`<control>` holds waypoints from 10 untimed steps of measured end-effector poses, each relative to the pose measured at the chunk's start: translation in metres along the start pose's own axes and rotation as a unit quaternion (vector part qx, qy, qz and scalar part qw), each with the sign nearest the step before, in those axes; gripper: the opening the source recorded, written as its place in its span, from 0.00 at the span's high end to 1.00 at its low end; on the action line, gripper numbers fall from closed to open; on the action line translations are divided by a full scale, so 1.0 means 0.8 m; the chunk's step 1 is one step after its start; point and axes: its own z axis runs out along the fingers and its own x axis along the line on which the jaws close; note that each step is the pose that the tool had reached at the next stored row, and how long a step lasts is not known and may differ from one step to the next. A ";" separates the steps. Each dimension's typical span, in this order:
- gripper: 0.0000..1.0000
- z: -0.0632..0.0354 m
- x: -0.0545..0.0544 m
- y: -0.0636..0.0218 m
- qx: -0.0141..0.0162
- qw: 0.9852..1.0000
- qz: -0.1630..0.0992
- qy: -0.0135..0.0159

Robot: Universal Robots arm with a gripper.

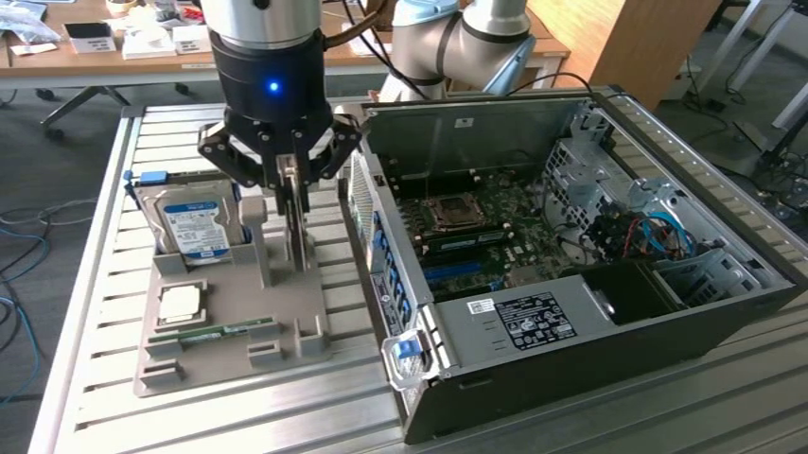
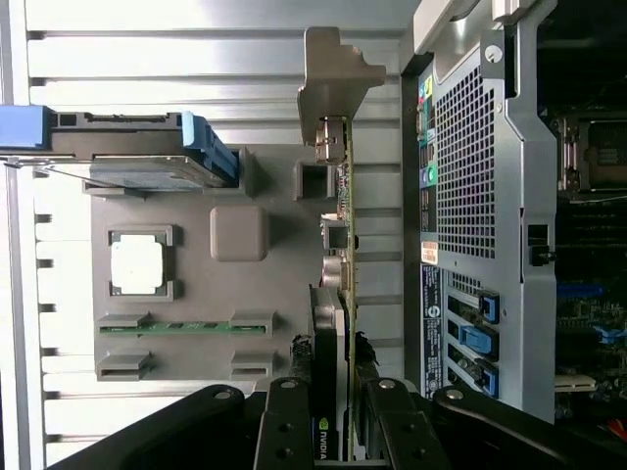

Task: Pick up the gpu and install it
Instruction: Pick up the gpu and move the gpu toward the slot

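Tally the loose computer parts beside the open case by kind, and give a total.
hard drive: 1
processor chip: 1
memory stick: 1
graphics card: 1
Total: 4

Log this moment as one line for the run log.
gripper: shut on gpu | gpu: upright on edge over grey tray | lifted: cannot tell | computer case: open, gpu not yet installed
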 end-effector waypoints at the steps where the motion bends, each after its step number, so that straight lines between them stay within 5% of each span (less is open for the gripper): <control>1: 0.73 -0.001 0.000 0.000 0.000 1.000 0.000 0.000; 10: 0.73 -0.004 0.000 0.000 0.000 1.000 0.000 0.000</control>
